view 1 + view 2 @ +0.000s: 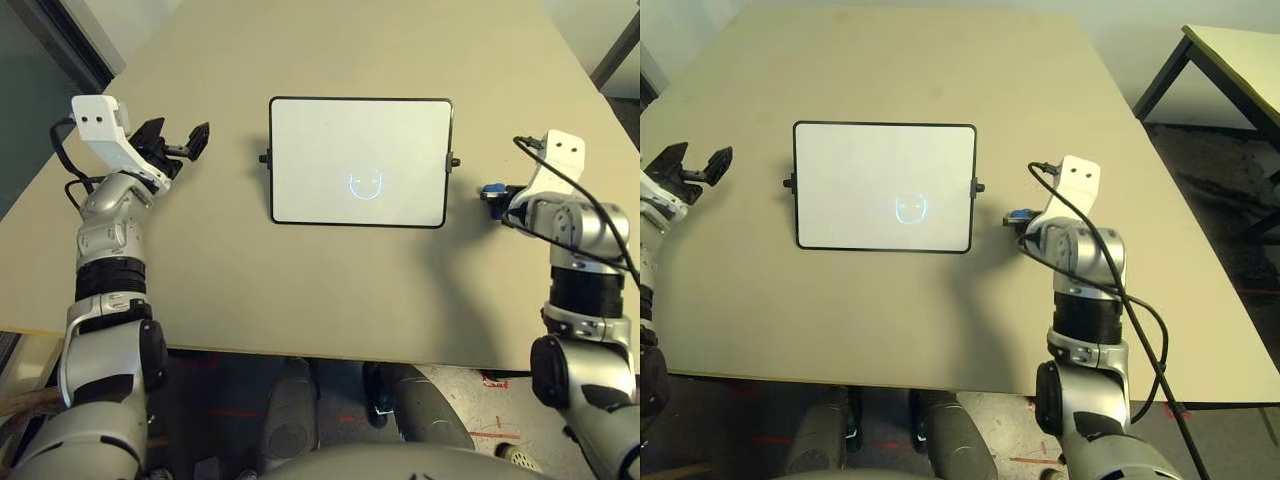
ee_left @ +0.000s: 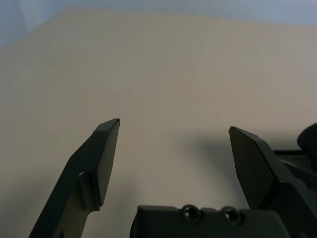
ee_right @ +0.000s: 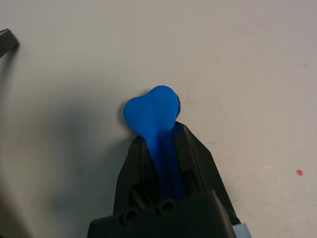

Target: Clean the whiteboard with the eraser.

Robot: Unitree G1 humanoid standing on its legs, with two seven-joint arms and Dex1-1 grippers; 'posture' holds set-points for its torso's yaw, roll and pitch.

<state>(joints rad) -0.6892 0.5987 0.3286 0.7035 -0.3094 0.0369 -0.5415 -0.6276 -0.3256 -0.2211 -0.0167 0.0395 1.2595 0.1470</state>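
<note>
Whiteboard bears faint blue smiley; right jaws grip blue eraser; left jaws wide

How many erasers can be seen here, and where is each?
1. The blue eraser is at the right gripper, clasped between its two black fingers, beside the whiteboard on the robot's right. Any other could be hidden behind the arms.

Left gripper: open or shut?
Open: the left gripper has its two fingers standing wide apart, nothing between them.
</note>
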